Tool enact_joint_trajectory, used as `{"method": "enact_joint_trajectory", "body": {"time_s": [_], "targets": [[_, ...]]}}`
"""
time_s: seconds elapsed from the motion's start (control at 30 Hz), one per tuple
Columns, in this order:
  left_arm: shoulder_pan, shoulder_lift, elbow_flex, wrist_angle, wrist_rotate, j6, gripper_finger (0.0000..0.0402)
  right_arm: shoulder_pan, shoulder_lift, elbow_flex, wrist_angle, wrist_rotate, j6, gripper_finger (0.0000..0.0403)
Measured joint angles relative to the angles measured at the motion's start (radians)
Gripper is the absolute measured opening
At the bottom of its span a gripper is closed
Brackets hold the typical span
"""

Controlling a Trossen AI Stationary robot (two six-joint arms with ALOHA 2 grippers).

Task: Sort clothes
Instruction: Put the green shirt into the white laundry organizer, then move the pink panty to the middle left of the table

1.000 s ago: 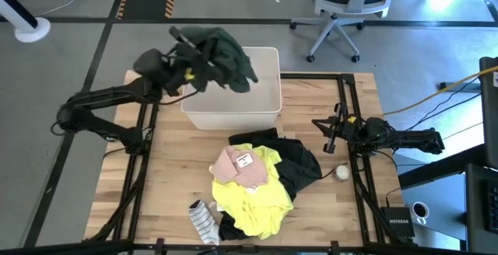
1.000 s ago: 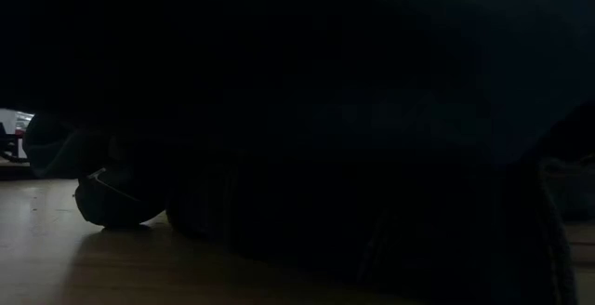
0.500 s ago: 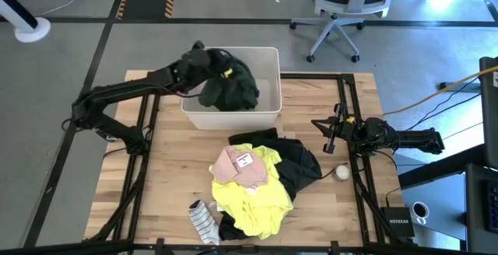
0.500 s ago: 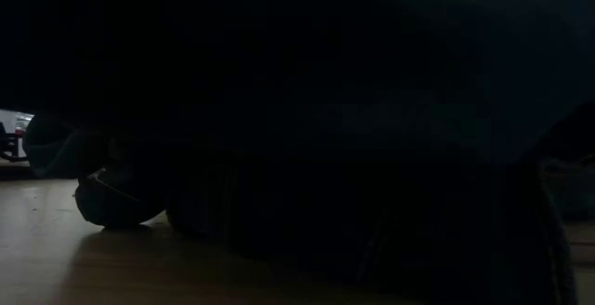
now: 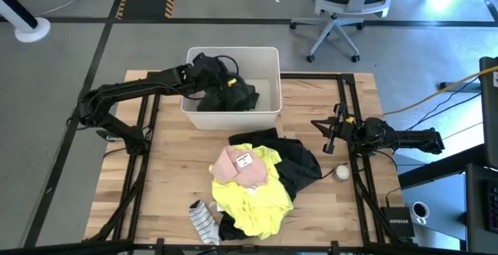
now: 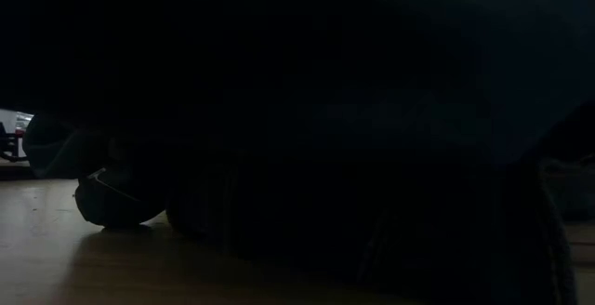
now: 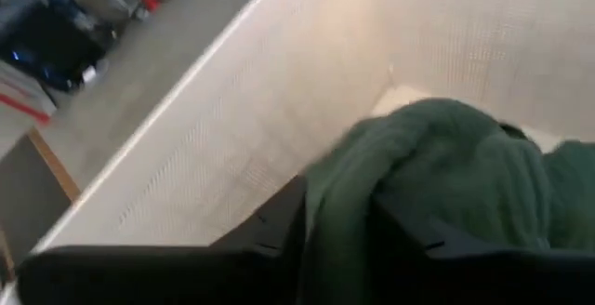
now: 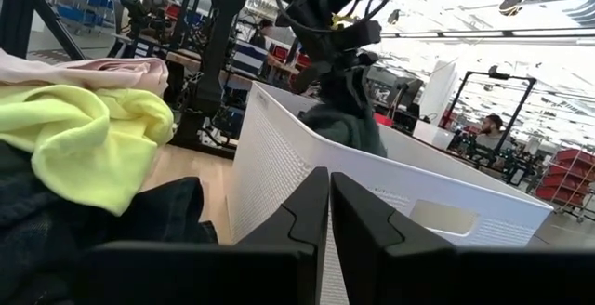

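A dark green garment (image 5: 232,95) lies bunched inside the white bin (image 5: 268,61) at the table's far side; it also shows in the left wrist view (image 7: 465,165) and the right wrist view (image 8: 349,124). My left gripper (image 5: 215,78) reaches down into the bin and is opening to release this garment. My right gripper (image 5: 327,135) is shut and empty, well above the table at the right of the pile. The pile holds a neon yellow garment (image 5: 253,197), a pale pink piece (image 5: 237,169), a black garment (image 5: 299,162) and a striped sock (image 5: 204,220). My left gripper is letting go of a bunched part of the green garment (image 7: 337,214) between its two fingers (image 7: 275,226); how many layers I cannot tell. The fingers slant down into the bin from its left side. The rest of the garment lies heaped on the bin's floor beyond the fingers.
A small white ball (image 5: 341,172) lies on the table right of the black garment. The bin's white wall (image 8: 372,203) stands close before my right gripper. Dark cloth fills almost all of the low view (image 6: 325,110). Bare wood shows at the table's left (image 5: 171,169).
My left gripper has gone down and toward the table's right, from above the bin's far-left rim into the bin, carrying the green garment. The garment hung spread out over the rim; now it lies bunched inside the bin.
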Motion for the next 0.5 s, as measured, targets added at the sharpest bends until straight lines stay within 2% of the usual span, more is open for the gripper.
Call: {"method": "enact_joint_trajectory", "body": {"time_s": [0.13, 0.3, 0.5], "targets": [[0.0, 0.0, 0.044, -0.166, 0.022, -0.02, 0.0156, 0.0, 0.0, 0.0, -0.005, 0.0, 0.015, 0.0033], [-0.017, -0.002, 0.183, -0.378, 0.023, -0.032, 0.0205, 0.0, 0.0, 0.0, -0.005, 0.0, 0.016, 0.0033], [-0.131, -0.029, 0.324, -0.424, 0.03, -0.065, 0.0224, 0.0, 0.0, 0.0, -0.014, 0.0, 0.018, 0.0033]]}}
